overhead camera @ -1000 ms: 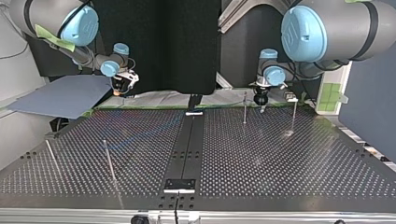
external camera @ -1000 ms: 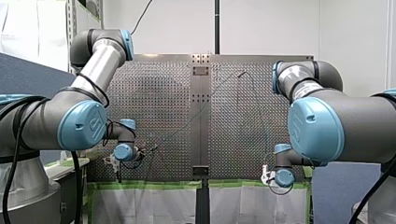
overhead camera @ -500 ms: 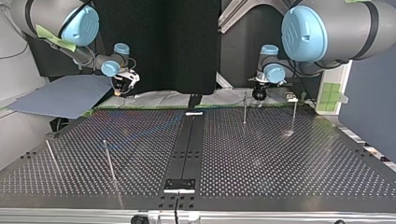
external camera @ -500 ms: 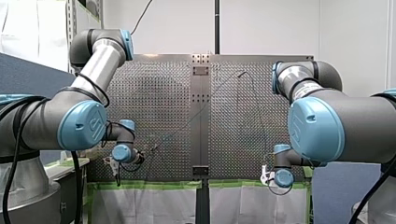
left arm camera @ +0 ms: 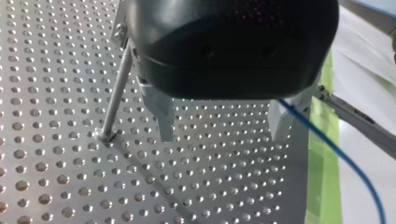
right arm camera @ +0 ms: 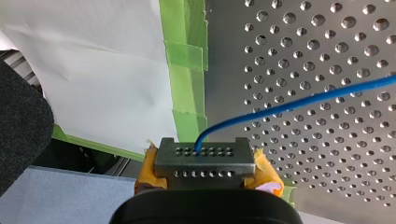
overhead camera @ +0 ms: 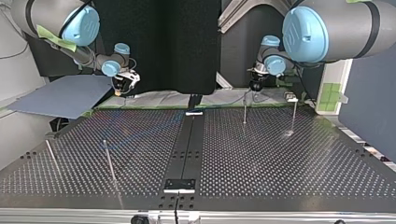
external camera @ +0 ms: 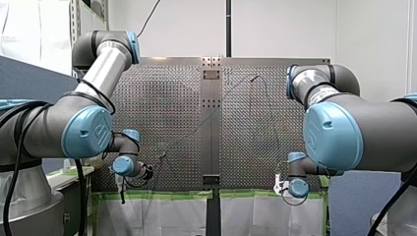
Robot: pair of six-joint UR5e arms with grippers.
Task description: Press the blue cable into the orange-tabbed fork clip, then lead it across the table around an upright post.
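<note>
The right gripper (right arm camera: pixel 204 154), yellow pads clenched on the end of the thin blue cable (right arm camera: pixel 299 103), anchors it at the near right edge of the silver perforated table (right arm camera: pixel 327 46) in the front view. The left gripper (left arm camera: pixel 222 135), metal fingers spread and empty, hangs beside a slender upright steel post (left arm camera: pixel 116 88). The cable runs beside one finger, so this gripper is probably poised to take it.

Pretty clearly a robotics lab, not a factory floor: a grey industrial robot arm with light-blue joint caps (external camera: pixel 49 128) on each side of a silver perforated metal table (external camera: pixel 172 98), thin upright metal posts (overhead camera: pixel 244 107) stuck in its holes, bright green masking tape (external camera: pixel 162 195) along the edge, plain white walls (external camera: pixel 280 29), and a blue-grey partition panel (external camera: pixel 29 78).
</note>
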